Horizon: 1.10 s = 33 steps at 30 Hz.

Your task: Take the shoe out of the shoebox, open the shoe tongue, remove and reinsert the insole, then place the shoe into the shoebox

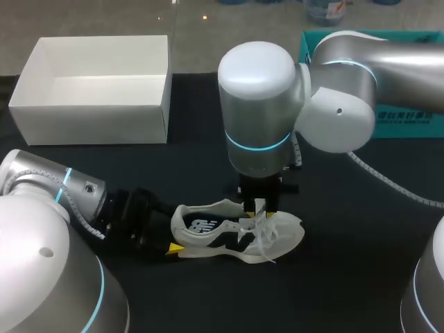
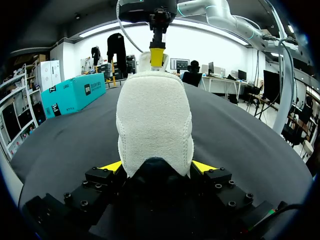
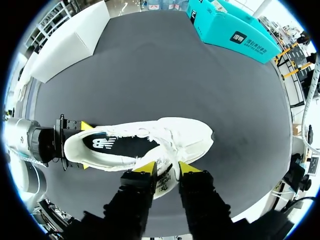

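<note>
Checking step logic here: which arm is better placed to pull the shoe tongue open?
Right. Its fingers are closing around the tongue from above; the left arm's fingers clamp the shoe at its heel, likely just steadying it.

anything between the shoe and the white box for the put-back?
Nothing visible lies between the shoe and the open shoebox. The left gripper clamps the heel, the right gripper is closing around the tongue from above. The teal box sits off to the other side.
</note>
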### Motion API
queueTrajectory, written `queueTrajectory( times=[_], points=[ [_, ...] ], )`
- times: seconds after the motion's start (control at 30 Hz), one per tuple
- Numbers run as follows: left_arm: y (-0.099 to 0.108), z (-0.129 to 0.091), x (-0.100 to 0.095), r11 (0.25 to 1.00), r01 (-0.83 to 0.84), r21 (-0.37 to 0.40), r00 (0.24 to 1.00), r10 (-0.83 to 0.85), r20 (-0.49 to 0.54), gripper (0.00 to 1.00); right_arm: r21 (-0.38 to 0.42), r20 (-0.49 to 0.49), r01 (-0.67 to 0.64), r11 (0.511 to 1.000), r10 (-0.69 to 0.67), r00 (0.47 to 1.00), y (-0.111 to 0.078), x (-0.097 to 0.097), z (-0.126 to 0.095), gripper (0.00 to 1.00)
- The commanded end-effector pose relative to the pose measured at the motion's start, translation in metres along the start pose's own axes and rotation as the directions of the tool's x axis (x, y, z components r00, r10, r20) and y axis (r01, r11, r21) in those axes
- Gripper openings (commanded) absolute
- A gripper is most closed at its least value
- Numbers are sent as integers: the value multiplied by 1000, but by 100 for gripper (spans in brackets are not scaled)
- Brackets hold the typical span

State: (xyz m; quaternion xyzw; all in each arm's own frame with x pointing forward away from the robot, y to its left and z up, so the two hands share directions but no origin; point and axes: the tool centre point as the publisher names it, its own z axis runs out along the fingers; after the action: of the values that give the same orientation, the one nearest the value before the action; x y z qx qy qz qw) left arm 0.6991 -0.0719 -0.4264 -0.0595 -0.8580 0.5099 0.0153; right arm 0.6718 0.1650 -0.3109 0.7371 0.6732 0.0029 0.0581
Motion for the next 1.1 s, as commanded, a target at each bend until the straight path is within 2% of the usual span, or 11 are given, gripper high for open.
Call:
queueTrajectory(
  times=[0.03, 0.4, 0.9, 1.1],
  points=[
    [6, 9, 5, 1000, 0, -3, 1000, 0, 1, 0, -14, 2, -456, 890, 456, 890, -9, -1, 1, 0],
    [6, 9, 5, 1000, 0, -3, 1000, 0, 1, 0, -11, 3, -493, 870, 493, 870, -6, -23, 2, 0],
    [6, 9, 5, 1000, 0, -3, 1000, 0, 1, 0, 13, -5, -510, 860, 510, 860, -5, -33, 8, 0],
    [6, 9, 5, 1000, 0, -3, 1000, 0, 1, 0, 38, -30, -481, 876, 482, 875, -5, -29, 3, 40]
  ],
)
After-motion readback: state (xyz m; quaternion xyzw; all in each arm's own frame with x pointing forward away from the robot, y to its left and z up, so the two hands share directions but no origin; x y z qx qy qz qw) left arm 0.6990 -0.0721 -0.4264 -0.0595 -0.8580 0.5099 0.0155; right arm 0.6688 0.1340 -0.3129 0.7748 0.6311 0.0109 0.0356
